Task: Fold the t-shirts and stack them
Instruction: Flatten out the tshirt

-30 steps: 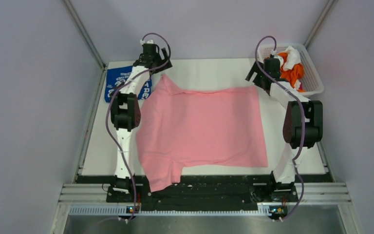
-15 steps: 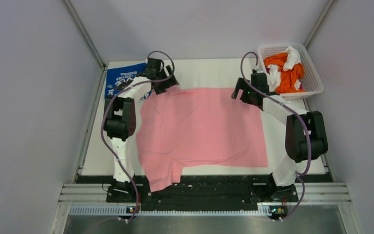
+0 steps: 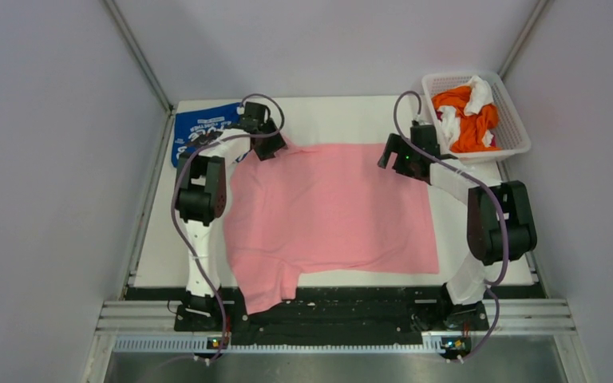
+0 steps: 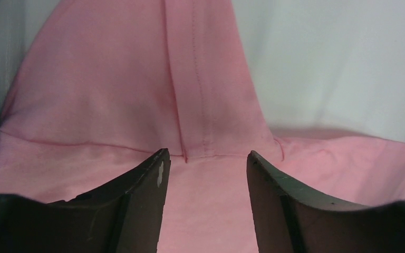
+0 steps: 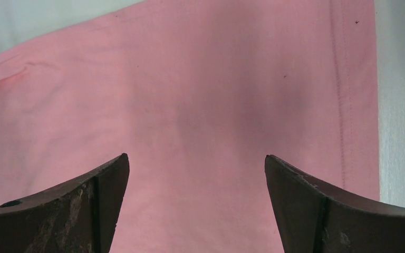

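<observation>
Left gripper (image 3: 275, 148) and right gripper (image 3: 391, 155) sit low at the far left and far right corners of the pink shirt (image 3: 331, 211). It lies spread flat on the table (image 3: 335, 112), one sleeve hanging over the near edge. The blue shirt (image 3: 195, 128) lies at the far left corner, just beside the left arm. A basket (image 3: 519, 132) of orange and white cloth stands far right, near the right arm. The step looks like taking the far edge for a first fold.

From the left wrist, the fingers stand part-way apart, astride the sleeve seam (image 4: 198, 79), with nothing pinched yet.

From the right wrist, the jaws gape wide above plain cloth just inside the hem (image 5: 340, 79).

Next, both must pinch cloth and draw it nearward together. The blue shirt crowds the left arm's side.
</observation>
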Robot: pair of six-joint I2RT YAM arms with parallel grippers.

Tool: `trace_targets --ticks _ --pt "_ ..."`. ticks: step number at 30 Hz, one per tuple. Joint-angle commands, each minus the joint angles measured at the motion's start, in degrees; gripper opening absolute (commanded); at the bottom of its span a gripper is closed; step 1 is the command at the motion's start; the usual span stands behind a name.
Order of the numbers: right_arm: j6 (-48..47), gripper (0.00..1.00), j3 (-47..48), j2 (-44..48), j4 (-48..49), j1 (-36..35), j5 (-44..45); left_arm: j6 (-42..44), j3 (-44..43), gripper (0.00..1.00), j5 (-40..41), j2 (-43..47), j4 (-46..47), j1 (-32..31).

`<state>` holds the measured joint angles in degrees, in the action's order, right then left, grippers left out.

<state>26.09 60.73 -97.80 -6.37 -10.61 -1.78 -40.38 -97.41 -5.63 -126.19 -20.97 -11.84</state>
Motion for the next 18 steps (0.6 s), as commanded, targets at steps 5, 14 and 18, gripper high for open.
trace_targets --ticks 5,14,18 --pt "-0.04 0.97 0.09 -2.18 2.11 0.05 -0.19 -1.06 -2.88 0.50 -0.29 -2.21 1.35 0.15" --pt "-0.31 0.97 0.26 -2.58 1.94 0.06 0.77 -1.70 -4.65 0.33 -1.51 -4.20 2.31 0.06" --pt "-0.34 0.97 0.44 -3.06 1.70 0.06 0.83 -2.20 -5.39 0.27 -2.43 -4.32 3.44 0.06"
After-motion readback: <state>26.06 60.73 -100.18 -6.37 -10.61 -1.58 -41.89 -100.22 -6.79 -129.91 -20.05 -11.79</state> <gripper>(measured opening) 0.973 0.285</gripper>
